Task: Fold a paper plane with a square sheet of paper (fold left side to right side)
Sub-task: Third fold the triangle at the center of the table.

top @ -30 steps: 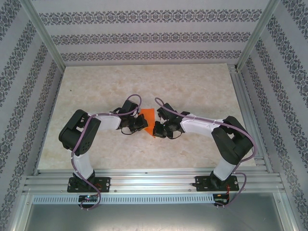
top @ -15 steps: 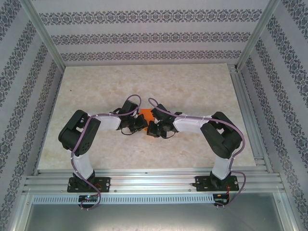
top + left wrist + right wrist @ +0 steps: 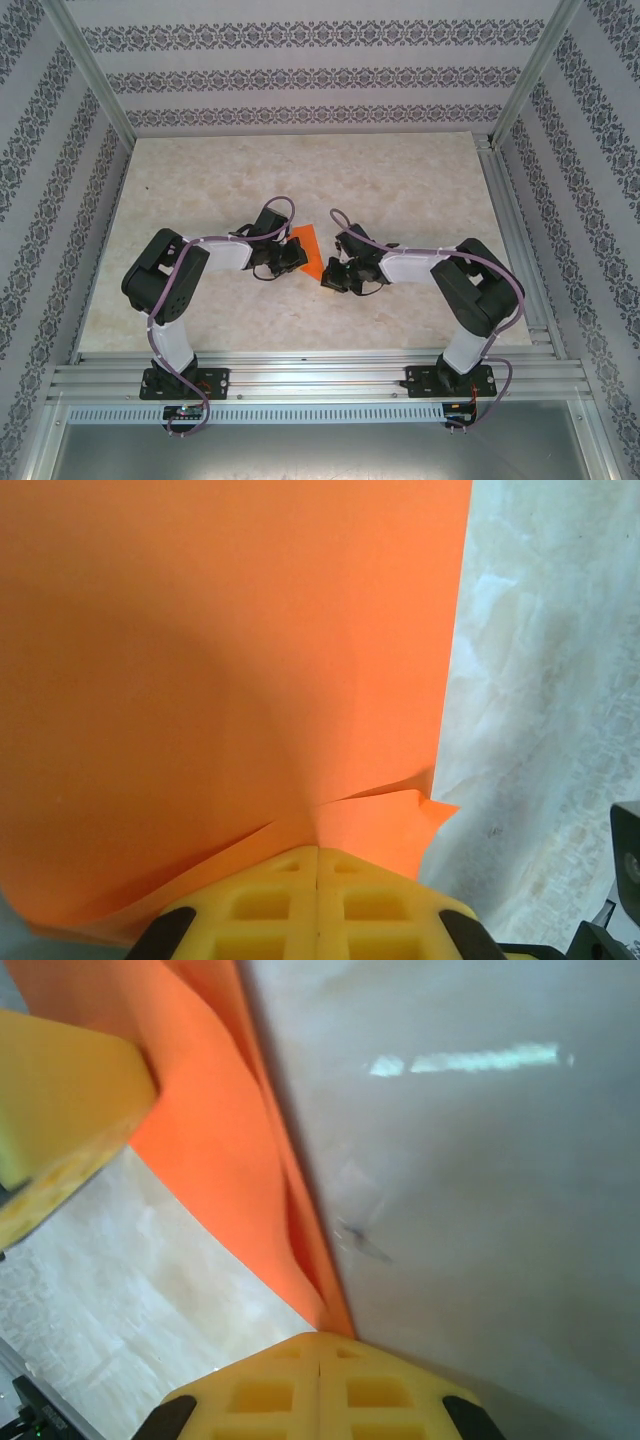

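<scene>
Near the centre of the marble-patterned table point(image 3: 200, 190), the square sheet of paper point(image 3: 308, 250) sits between both grippers. The left gripper point(image 3: 292, 257) is at the sheet's 9 o'clock edge and clenched on it. In the left wrist view its yellow pads point(image 3: 375, 908) meet, with a crumpled orange corner pinched between them. The right gripper point(image 3: 330, 277) is at the sheet's 5 o'clock corner, its pads point(image 3: 262, 1392) likewise pressed together on the paper's edge.

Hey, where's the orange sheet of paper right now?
In the top view, the square sheet of paper is near the middle of the table, gripped by the left gripper on its left and the right gripper on its right.
</scene>
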You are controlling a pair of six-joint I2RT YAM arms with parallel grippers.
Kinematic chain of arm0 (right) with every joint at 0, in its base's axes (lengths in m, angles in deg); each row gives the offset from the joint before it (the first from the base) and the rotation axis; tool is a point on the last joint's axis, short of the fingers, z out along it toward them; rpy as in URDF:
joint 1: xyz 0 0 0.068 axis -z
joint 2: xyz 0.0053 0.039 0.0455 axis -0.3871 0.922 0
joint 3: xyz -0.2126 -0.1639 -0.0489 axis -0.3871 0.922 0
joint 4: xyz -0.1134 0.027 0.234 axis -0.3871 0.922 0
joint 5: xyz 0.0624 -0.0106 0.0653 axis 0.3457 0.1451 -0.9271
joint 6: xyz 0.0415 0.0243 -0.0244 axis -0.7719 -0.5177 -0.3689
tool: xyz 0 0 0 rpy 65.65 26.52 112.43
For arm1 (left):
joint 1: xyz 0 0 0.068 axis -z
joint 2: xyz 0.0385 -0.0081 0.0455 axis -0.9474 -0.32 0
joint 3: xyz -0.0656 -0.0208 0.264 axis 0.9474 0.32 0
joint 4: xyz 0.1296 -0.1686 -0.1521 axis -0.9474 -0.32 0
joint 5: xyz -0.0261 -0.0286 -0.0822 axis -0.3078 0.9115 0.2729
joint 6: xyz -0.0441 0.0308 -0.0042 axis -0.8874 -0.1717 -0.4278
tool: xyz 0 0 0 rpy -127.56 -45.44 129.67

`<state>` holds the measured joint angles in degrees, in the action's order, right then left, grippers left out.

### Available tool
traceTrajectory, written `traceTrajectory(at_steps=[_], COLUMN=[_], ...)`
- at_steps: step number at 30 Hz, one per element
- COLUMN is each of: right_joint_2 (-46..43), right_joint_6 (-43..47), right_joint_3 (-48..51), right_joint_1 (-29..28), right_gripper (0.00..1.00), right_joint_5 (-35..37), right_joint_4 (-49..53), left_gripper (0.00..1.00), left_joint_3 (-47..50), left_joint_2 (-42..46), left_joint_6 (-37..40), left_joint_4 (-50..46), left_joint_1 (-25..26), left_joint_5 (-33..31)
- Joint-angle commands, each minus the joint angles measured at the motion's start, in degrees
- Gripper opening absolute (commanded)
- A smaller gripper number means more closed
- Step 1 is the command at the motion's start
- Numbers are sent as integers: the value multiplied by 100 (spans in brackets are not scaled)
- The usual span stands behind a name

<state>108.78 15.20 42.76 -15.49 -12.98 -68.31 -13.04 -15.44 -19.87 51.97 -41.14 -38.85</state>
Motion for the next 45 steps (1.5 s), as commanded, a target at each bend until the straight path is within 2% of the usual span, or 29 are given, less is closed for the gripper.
traceTrajectory(at_steps=[1, 4, 9, 19, 27, 35, 38, 41, 45], right_joint_2=[-186, -574, -847, 472, 899, 1165, 1217, 1289, 1301], right_joint_6=[41, 286, 685, 685, 578, 808, 876, 973, 1031], right_joint_3=[568, 492, -222, -1133, -811, -767, -819, -904, -949], right_joint_1=[142, 223, 218, -80, 130, 146, 122, 89, 74], right_gripper=[0, 0, 0, 0, 0, 0, 0, 0, 0], right_joint_5=[119, 62, 113, -107, 28, 60, 64, 55, 81], right_joint_4=[775, 851, 924, 543, 583, 933, 1026, 1157, 1235], left_gripper=[2, 2, 2, 2, 3, 24, 27, 20, 12], left_joint_3=[147, 156, 173, 129, 84, -266, -285, -55, 194], left_joint_2=[-240, -236, -215, -202, -122, 782, 1189, 1468, 1412], left_joint_6=[124, 124, 130, 115, 181, 641, 755, 724, 738], left_joint_4=[-954, -933, -904, -891, -906, -1462, -1582, -1361, -930], left_joint_1=[18, 14, 13, 20, 16, 5, 4, 18, 162], left_joint_5=[-709, -699, -673, -636, -513, -694, -761, -571, -85])
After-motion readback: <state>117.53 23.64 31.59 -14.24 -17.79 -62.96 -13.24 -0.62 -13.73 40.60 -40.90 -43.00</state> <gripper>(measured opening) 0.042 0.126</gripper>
